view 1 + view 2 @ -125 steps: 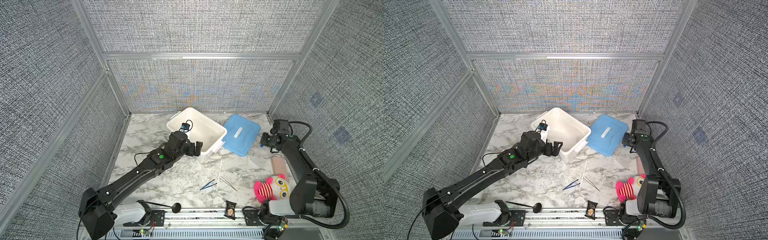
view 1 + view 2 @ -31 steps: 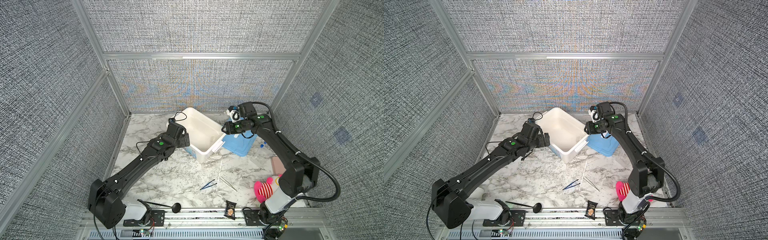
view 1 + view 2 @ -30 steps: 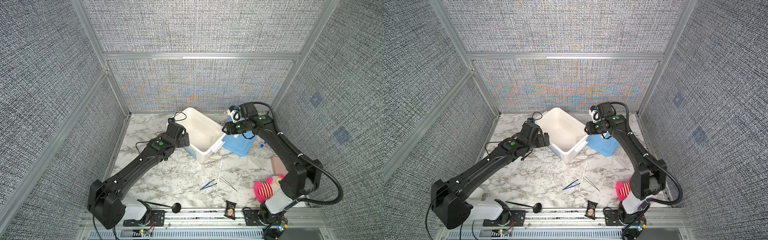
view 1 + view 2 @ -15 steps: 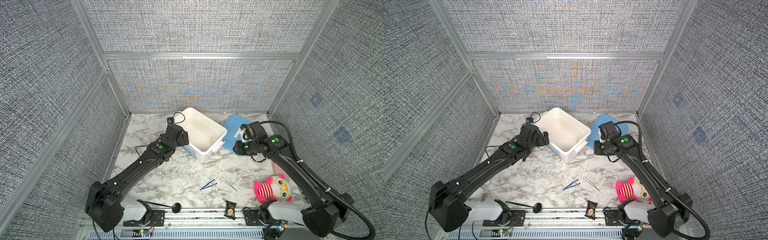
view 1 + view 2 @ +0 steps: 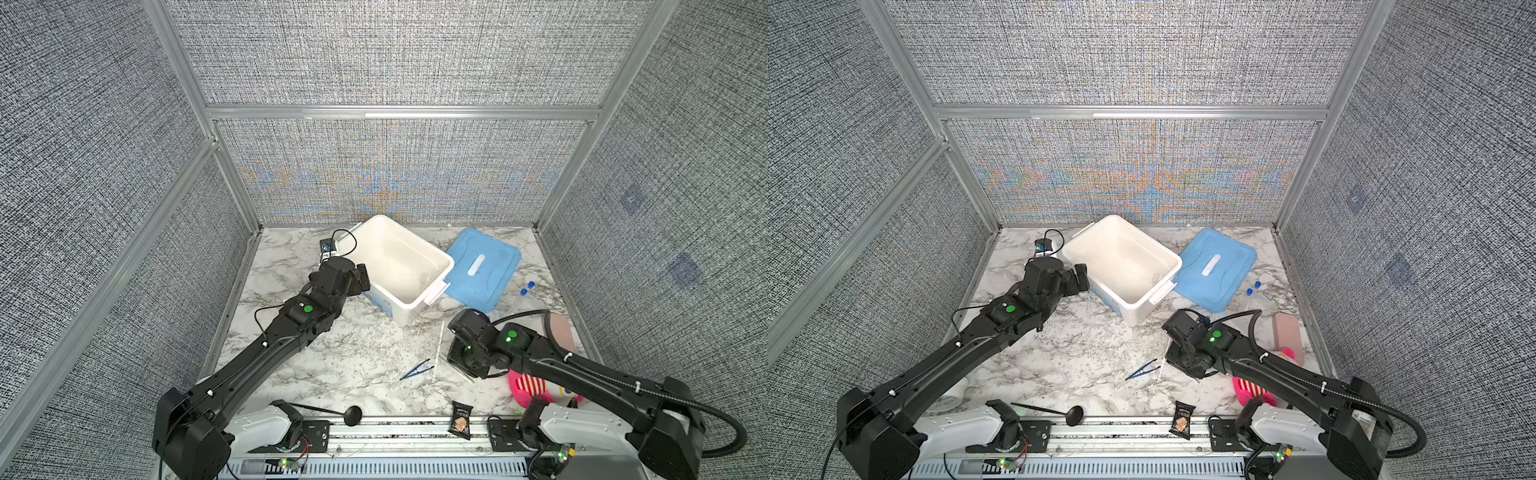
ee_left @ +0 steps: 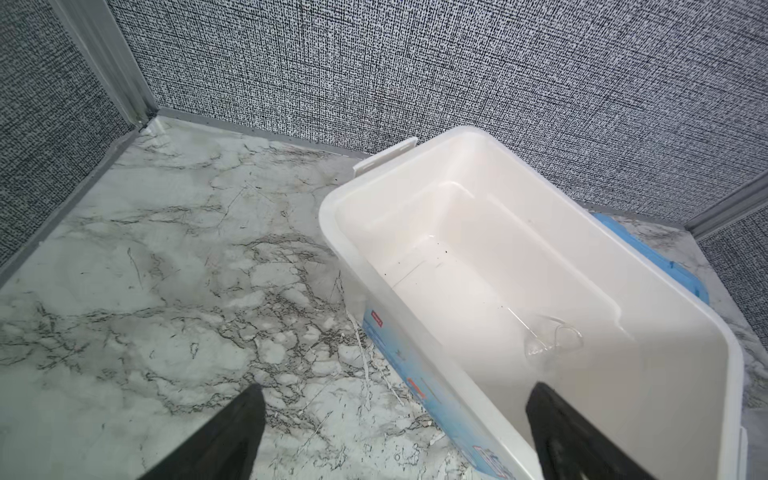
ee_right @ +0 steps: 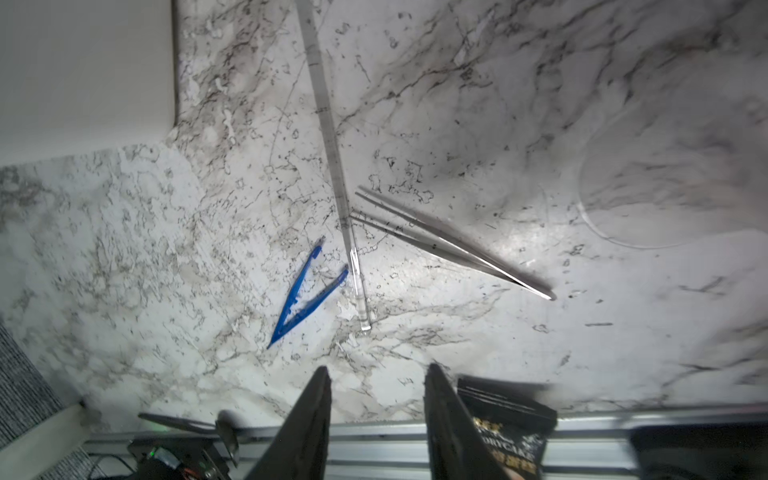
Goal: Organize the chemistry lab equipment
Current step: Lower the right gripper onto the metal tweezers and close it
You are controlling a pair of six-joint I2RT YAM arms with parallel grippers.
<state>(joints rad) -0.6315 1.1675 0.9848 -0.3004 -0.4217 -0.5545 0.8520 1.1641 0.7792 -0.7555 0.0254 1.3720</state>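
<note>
Tweezers of dark blue plastic lie on the marble counter in both top views, in front of the near corner of the white bin. A long thin white stick points back toward that corner, and two blue-capped tubes lie to the bin's right, past the blue lid just beside it. The left end effector sits at the bin's left wall, and the right arm hangs in front of the bin. In the left wrist view that end effector's fingers stand wide apart astride the bin's wall, gripping nothing. A small clear item lies on the bin's floor; what it is cannot be told. In the right wrist view the right end effector has its jaws partly apart over bare counter, empty, and silver metal tweezers lie in front of the bin with the stick and the blue pair, their open end at the stick. A black snack packet lies farther from the bin.
</note>
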